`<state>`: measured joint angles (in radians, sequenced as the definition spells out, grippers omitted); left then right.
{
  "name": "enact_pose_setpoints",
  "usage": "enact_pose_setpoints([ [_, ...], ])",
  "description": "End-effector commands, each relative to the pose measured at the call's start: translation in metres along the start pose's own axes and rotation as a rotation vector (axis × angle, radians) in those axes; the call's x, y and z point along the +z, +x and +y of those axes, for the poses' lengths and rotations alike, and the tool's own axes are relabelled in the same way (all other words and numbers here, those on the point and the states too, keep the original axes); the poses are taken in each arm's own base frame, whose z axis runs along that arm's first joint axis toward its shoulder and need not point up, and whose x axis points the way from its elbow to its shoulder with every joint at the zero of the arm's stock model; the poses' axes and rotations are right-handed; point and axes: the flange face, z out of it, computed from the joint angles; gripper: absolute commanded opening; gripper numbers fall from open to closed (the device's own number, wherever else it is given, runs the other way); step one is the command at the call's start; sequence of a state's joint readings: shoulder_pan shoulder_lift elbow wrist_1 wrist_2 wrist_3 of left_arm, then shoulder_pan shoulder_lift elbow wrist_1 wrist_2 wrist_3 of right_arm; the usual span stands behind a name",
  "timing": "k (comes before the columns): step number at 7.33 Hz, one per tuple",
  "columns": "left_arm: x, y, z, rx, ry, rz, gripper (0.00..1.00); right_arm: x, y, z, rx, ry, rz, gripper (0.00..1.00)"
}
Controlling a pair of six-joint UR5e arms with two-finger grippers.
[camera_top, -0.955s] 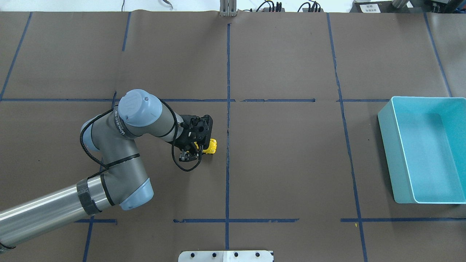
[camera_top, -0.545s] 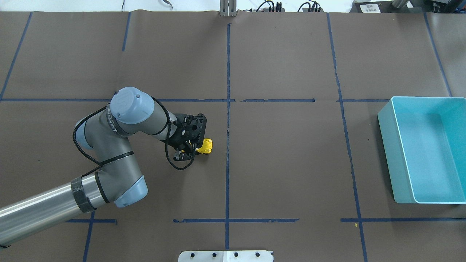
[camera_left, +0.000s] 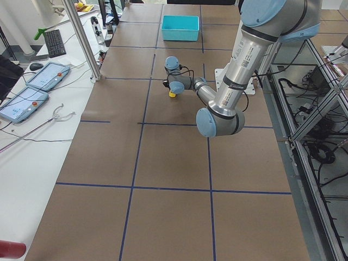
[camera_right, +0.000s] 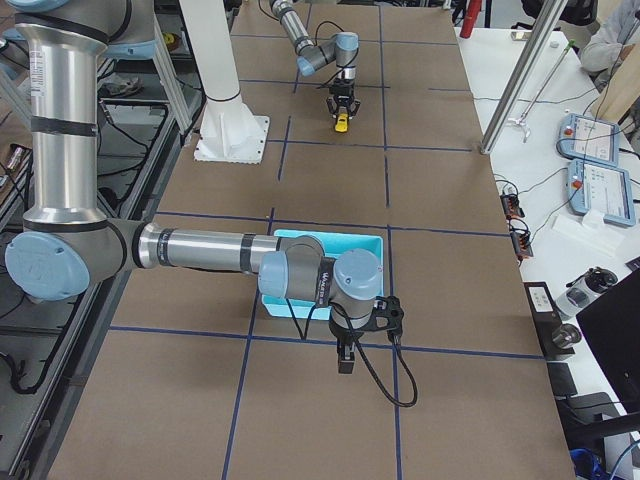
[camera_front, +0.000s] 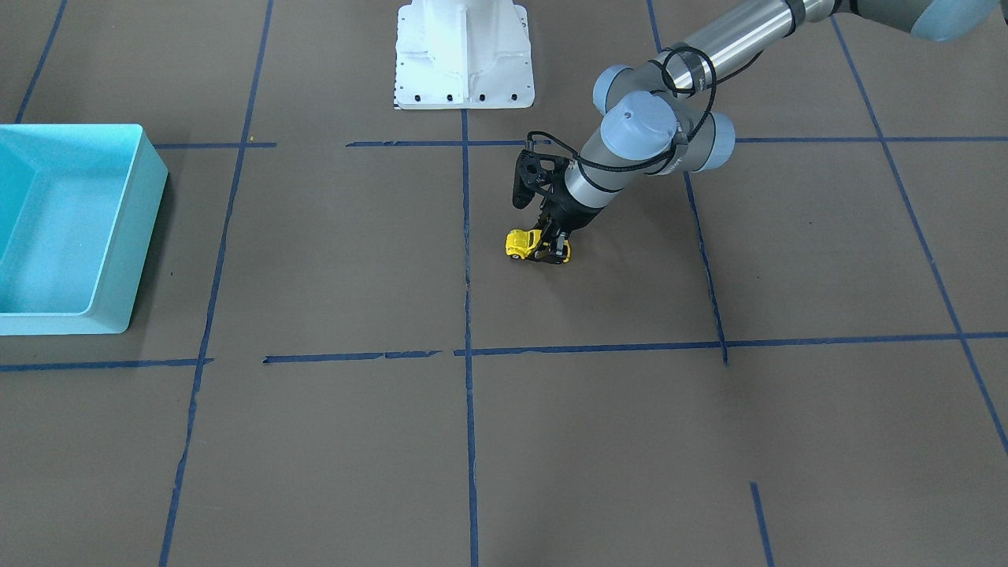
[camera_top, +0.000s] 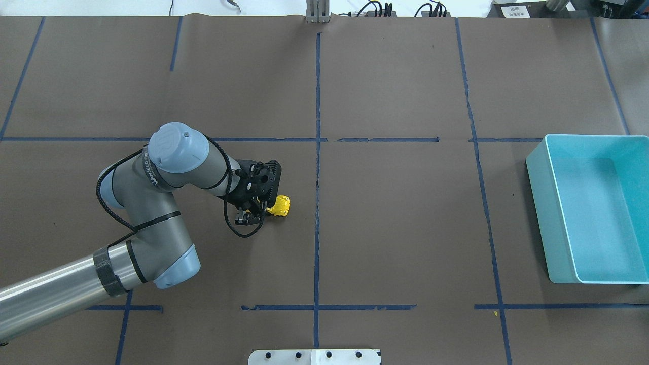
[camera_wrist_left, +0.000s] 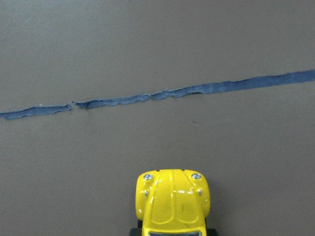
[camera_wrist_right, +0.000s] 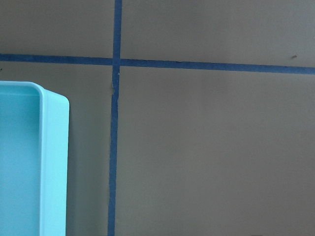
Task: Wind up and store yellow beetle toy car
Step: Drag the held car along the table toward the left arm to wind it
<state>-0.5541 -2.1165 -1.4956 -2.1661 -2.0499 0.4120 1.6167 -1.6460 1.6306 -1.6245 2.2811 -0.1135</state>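
Left gripper (camera_front: 554, 250): black, two fingers, clamped on the rear of the car (camera_front: 520, 242), at the centre of the front-facing view, just right of a vertical tape (camera_front: 465, 236) line.

Car: one. Glossy hard yellow shell, rounded hood, two small silvery headlights (camera_wrist_left: 196, 175). In my left wrist view it lies at the bottom centre, cut off behind the hood. The wheels are barely seen, and I cannot tell whether all of them touch the paper (camera_top: 405, 228).

Bin (camera_top: 538, 208): one. Smooth turquoise, rectangular, rounded corners, open top. It stands at the right edge of the overhead view, partly cut off, well apart from the car.

Paper: matte brown, flat, with seams. The tape is blue, thin, torn and ragged along its edges.

Right gripper (camera_right: 345, 358): seen only in the right-side view, lower centre, just beside the bin. It is small and dark there, and it is open
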Motion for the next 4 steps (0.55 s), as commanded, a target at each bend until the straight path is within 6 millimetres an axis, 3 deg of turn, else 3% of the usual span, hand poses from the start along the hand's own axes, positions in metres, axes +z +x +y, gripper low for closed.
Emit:
enact_pose_setpoints([
  [1, -0.009, -0.008, 0.009, 0.004, 0.015, -0.019, 0.02, 0.000, 0.000, 0.000, 0.000, 0.000, 0.000, 1.00],
  [3, -0.023, -0.015, 0.042, -0.016, 0.035, 0.011, 0.03, 0.000, 0.000, 0.000, -0.001, -0.001, 0.000, 1.00],
  [4, -0.022, -0.007, 0.058, -0.010, 0.046, 0.010, 0.03, 0.000, 0.000, 0.000, 0.000, 0.000, 0.000, 1.00],
])
